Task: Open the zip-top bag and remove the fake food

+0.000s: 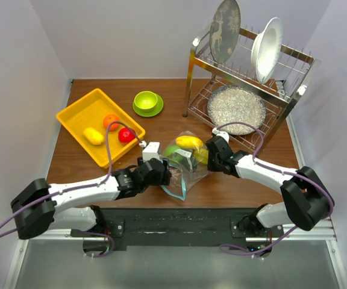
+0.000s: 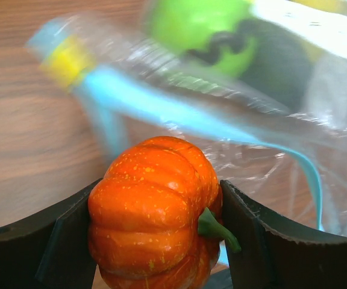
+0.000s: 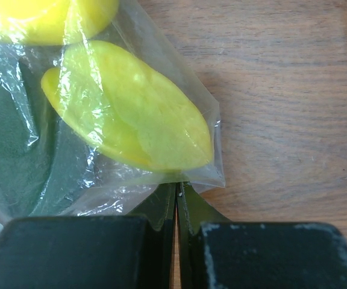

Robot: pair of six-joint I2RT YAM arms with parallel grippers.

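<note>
The left gripper (image 2: 158,232) is clamped on a small orange pumpkin (image 2: 143,192), one finger on each flank and the green stem poking out on one side. It sits right at the mouth of the zip-top bag (image 1: 184,173), whose teal zip strip (image 2: 161,111) gapes open just behind it. The right gripper (image 3: 176,208) has its fingers pressed together on a corner of the bag's film, pinning it to the wooden table (image 1: 240,186) near its middle. A yellow-green piece (image 3: 131,108) and a bright green piece (image 2: 197,30) lie inside. The step in hand looks like carrying the pumpkin clear. To do it well, draw it straight away from the mouth and upward so the stem does not snag the strip. The right pinch should hold firm through the pull — otherwise the light bag will likely drag along. The yellow tray (image 1: 77,108), with three pieces in it already, seems the natural place to set it down.
</note>
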